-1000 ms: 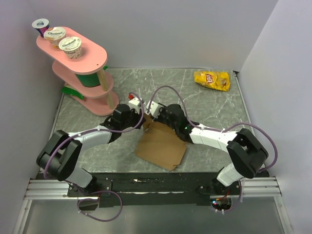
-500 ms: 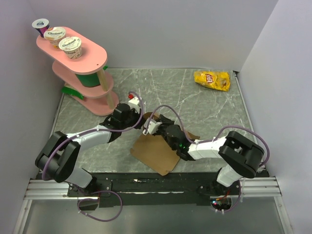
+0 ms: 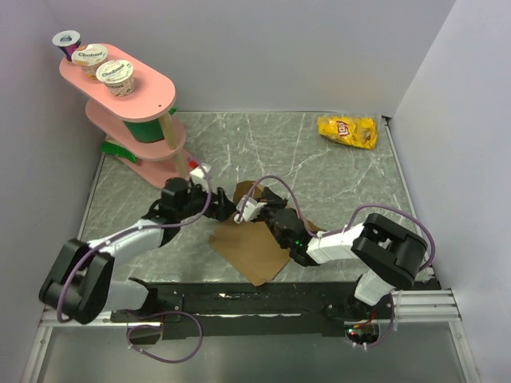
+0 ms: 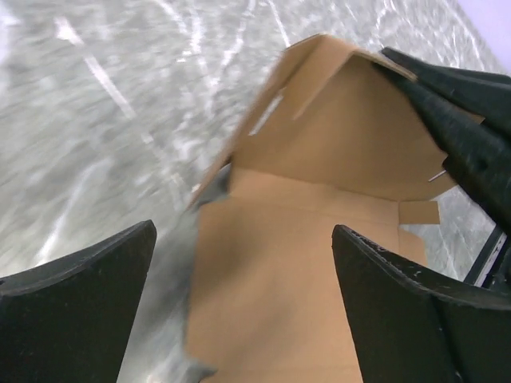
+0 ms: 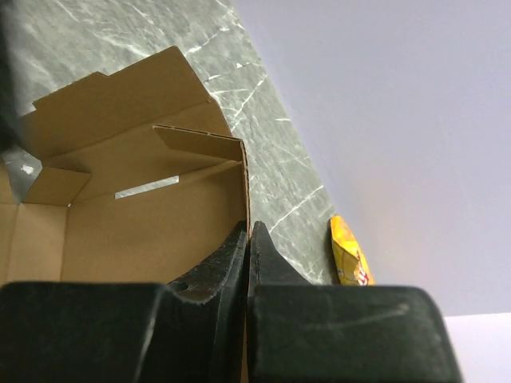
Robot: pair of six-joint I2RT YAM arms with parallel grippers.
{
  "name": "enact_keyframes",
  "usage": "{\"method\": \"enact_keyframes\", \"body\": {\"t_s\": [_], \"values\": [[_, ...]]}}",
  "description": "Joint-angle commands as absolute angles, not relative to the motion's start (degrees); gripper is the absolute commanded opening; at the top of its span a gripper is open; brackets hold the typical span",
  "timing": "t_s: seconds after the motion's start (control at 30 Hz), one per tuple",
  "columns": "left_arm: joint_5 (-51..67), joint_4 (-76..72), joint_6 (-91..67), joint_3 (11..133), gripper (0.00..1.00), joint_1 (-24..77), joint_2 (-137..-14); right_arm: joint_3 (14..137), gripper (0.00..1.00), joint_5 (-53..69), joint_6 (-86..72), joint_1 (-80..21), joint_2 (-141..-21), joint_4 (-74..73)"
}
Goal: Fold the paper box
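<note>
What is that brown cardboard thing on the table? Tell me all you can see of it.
The paper box is plain brown corrugated cardboard, unprinted: a die-cut sheet with creases, a slot and small tabs. Most of it lies flat on the grey marbled table; its far panel is bent upward. The right gripper is shut on that raised panel's edge; the left gripper stands open, gripping nothing.

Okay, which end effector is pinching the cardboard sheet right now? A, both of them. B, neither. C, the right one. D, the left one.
C: the right end effector is closed on a raised edge of the cardboard sheet, while the left end effector has its fingers wide apart and grips nothing.
</note>
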State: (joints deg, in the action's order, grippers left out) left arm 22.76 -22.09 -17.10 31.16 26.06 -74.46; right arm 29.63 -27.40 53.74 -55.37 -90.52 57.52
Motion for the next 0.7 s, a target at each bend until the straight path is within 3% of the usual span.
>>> {"method": "enact_keyframes", "body": {"t_s": [0.0,0.13,0.23,0.67], "values": [[29.88,-28.64,-19.51,26.29,0.99,20.15,-67.86,28.39,0.03,-27.69,53.70,-55.28,-90.97,63.28],[29.01,-31.47,-23.01,25.74,0.93,16.44,-68.10,27.86,0.03,-24.97,50.90,-54.93,-87.38,60.04],[26.11,-31.02,-24.78,29.87,0.82,14.77,-73.11,27.86,0.03,-23.82,49.05,-54.76,-85.26,56.87],[33.84,-38.67,-21.01,39.81,0.78,18.63,-92.45,28.21,0.03,-22.32,47.28,-53.70,-86.04,54.40]]}}
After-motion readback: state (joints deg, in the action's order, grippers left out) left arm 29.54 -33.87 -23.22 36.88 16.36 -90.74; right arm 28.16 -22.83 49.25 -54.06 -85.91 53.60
